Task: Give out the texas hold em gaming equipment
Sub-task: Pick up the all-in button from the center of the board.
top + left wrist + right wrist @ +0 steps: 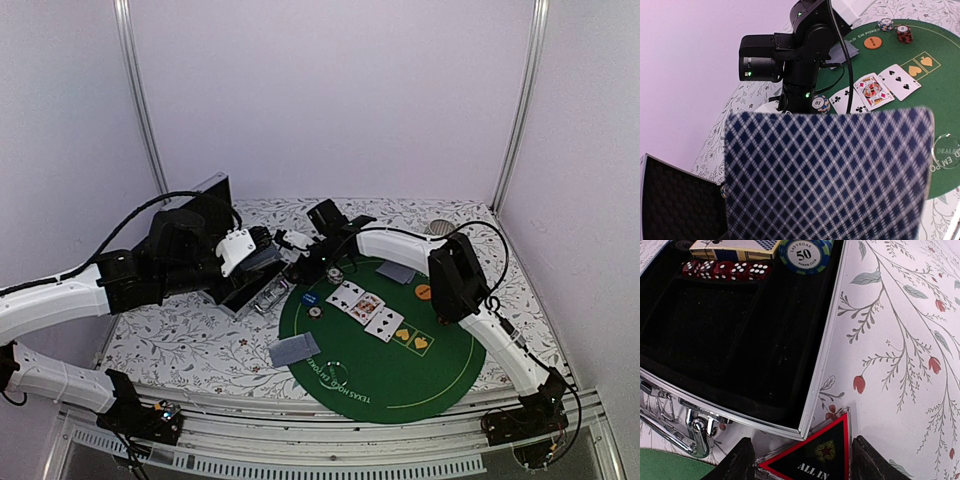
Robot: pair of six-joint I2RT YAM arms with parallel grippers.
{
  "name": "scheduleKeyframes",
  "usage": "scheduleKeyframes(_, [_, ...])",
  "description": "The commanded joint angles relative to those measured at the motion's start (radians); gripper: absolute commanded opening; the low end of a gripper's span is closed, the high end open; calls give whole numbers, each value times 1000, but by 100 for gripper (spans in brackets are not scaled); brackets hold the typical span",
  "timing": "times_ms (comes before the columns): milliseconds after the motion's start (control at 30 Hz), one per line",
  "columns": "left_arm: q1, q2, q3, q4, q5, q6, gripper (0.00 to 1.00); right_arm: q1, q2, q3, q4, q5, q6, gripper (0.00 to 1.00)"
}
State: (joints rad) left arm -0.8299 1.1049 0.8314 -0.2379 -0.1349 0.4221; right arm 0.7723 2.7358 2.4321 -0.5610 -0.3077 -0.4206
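Black red-edged triangle (815, 457) sits between the fingers of the right gripper (804, 442); squeezed or not, I cannot tell. Left gripper (265, 245) holds a blue-checked card (827, 175).

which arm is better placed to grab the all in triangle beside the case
Right: its gripper straddles the ALL IN triangle beside the aluminium case. The left gripper is full, holding blue-backed playing cards.

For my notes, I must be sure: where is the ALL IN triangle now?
Right wrist view, bottom edge: the triangle is between the right gripper's fingers, just off the case's corner.
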Motion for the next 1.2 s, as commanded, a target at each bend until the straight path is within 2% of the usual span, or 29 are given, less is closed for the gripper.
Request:
scheduleKeyframes(0, [15, -16, 15, 20, 14, 6, 42, 6, 43, 12, -40, 16, 3, 59])
scheduleKeyframes(400, [15, -16, 15, 17, 19, 8, 42, 8, -58, -35, -28, -8, 0, 47])
scheduleKeyframes(600, [15, -22, 14, 17, 21, 8, 42, 11, -137, -89, 57, -22, 33, 45])
scheduleKeyframes(1167, [14, -22, 15, 16, 23, 7, 42, 12, -283, -164, 105, 91, 50, 42])
